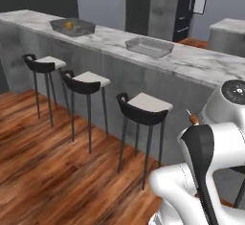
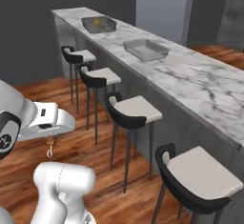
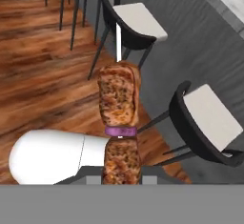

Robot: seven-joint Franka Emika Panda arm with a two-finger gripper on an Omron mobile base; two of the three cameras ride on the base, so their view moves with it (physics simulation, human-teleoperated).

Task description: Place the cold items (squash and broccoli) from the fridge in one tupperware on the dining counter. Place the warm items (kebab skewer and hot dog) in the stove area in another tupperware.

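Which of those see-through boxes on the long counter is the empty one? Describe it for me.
Follow the long marble counter above the row of stools. Two clear tupperware boxes sit on it; the empty tupperware is the nearer one, while the farther tupperware holds something small and yellow.

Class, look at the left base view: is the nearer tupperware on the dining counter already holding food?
No: the nearer tupperware is bare inside, while the farther tupperware holds a yellow item.

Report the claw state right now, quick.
Claw: closed on the kebab skewer, which sticks out ahead of it toward the stools.
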